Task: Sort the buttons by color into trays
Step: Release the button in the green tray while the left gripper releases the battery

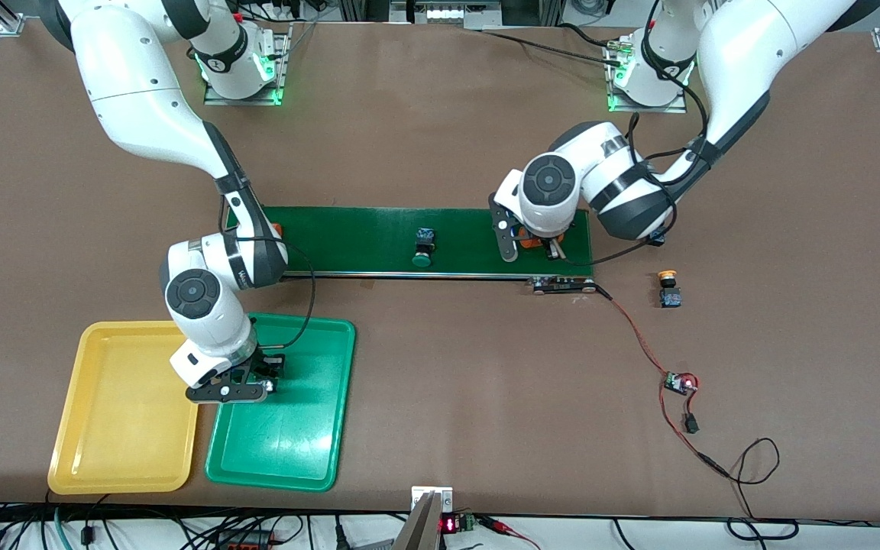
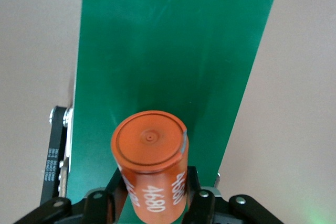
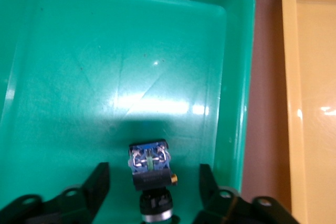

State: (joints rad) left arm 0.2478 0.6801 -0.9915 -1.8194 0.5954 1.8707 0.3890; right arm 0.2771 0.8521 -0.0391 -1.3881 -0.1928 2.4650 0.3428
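Down over the green tray [image 1: 318, 458], the right gripper [image 1: 245, 382] stands spread wide, and a button [image 3: 150, 163] lies in that tray between its fingers [image 3: 94, 187], touching neither. Beside it sits the yellow tray [image 1: 104, 428]. Farther from the camera, a green-capped button [image 1: 423, 248] rests on the conveyor belt [image 1: 379, 229], a yellow-capped one [image 1: 668, 288] on the table off its end. Over the belt's left-arm end, the left gripper [image 2: 157, 205] clamps an orange cylinder [image 2: 152, 166].

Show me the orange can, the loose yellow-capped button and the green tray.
orange can [image 2: 149, 145], left wrist view, its round top.
yellow-capped button [image 1: 668, 276], front view, its cap.
green tray [image 1: 299, 451], front view, bare floor.
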